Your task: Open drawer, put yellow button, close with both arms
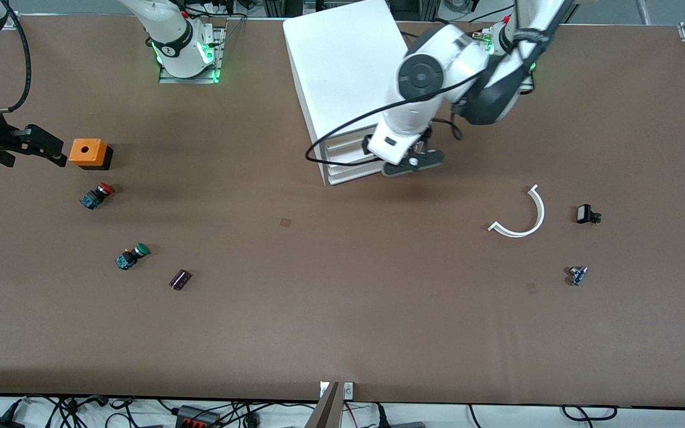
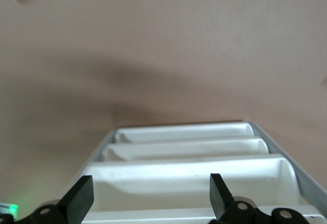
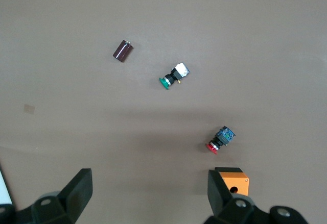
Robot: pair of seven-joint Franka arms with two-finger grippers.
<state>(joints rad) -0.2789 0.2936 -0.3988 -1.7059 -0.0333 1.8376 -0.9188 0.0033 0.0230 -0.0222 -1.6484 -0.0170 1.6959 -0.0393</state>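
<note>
Jaws of the left gripper (image 2: 145, 198) gape wide and empty right at the top drawer (image 2: 189, 180) front. The right gripper (image 3: 148, 196) (open, empty) waits over the bench (image 1: 342, 309) near the orange box (image 1: 87, 152). No yellow button shows anywhere.

The brown counter (image 1: 342, 309) is seen whole from a high front camera facing both arm bases. The white cabinet (image 1: 342, 89) is viewed at close range, straight down its drawer fronts, from the left wrist. The orange box (image 3: 232, 180), red-capped switch (image 3: 219, 140) and green-capped switch (image 3: 173, 76) are shared by the front and the higher, downward-looking right wrist views.
</note>
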